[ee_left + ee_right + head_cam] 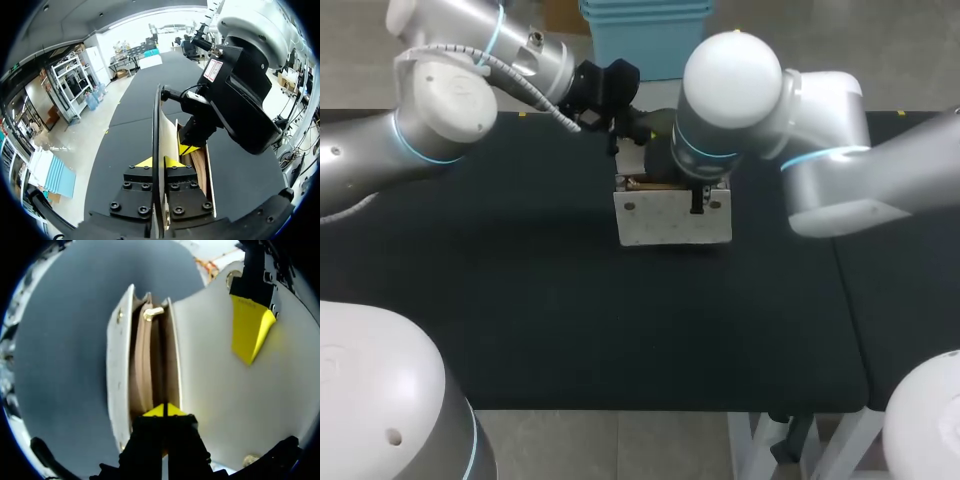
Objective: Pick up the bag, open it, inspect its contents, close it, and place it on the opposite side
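- The bag (672, 215) sits on the black surface (520, 300), just above the middle of the head view, with its long axis left to right.
- Its pale flap spreads toward the upper edge of the frame.
- It is off-white with a tan lining (142, 375) and a gold clasp (152, 313).
- The left claw (161, 162) is pinched on a thin bag edge.
- The right claw (164, 411) is clamped on the bag's inner wall.

head camera looks down from 6 o'clock over the table (520, 330); both wrist cameras sit close above the bag (672, 215), shared by all.
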Tool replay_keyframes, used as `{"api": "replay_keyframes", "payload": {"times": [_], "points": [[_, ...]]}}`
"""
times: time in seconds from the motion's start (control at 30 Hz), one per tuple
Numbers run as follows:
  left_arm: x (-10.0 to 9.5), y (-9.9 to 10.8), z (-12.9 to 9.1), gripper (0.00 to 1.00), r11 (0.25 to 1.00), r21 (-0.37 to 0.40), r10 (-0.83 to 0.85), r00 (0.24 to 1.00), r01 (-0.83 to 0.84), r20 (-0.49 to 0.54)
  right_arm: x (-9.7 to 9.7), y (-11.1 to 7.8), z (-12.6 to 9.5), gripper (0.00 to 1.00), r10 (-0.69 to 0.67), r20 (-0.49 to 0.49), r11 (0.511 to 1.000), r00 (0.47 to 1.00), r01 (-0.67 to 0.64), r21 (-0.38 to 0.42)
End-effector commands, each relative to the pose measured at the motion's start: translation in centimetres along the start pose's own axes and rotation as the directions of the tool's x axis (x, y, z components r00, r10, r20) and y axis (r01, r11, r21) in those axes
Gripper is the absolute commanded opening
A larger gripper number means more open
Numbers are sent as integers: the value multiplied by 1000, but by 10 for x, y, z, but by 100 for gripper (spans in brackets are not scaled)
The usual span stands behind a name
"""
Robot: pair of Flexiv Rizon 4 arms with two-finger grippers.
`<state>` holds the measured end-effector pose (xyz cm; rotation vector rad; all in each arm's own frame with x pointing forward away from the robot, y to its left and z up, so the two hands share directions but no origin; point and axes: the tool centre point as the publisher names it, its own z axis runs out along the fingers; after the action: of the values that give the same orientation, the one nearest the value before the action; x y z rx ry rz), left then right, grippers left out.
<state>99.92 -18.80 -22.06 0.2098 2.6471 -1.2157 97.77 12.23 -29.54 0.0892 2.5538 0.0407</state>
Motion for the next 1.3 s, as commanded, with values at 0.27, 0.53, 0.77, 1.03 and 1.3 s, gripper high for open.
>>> {"api": "replay_keyframes", "payload": {"times": [0.27,0.53,0.77,1.03,1.3], "points": [[1,0,-10,0,1000,26,16,1000,-17,17,2,-11,22,0,17,-54,998,998,-14,58],[-2,5,-8,0,998,34,48,999,-49,17,6,-28,28,0,53,-67,995,996,-47,92],[-3,4,-5,0,997,29,69,998,-69,5,-1,-35,20,0,73,-20,993,997,-71,91],[-3,5,-2,0,997,20,75,997,-75,-2,-10,-38,12,0,80,26,993,996,-82,81],[-2,1,1,0,996,13,84,996,-84,-10,-18,-25,7,0,53,67,997,996,-57,53]]}}
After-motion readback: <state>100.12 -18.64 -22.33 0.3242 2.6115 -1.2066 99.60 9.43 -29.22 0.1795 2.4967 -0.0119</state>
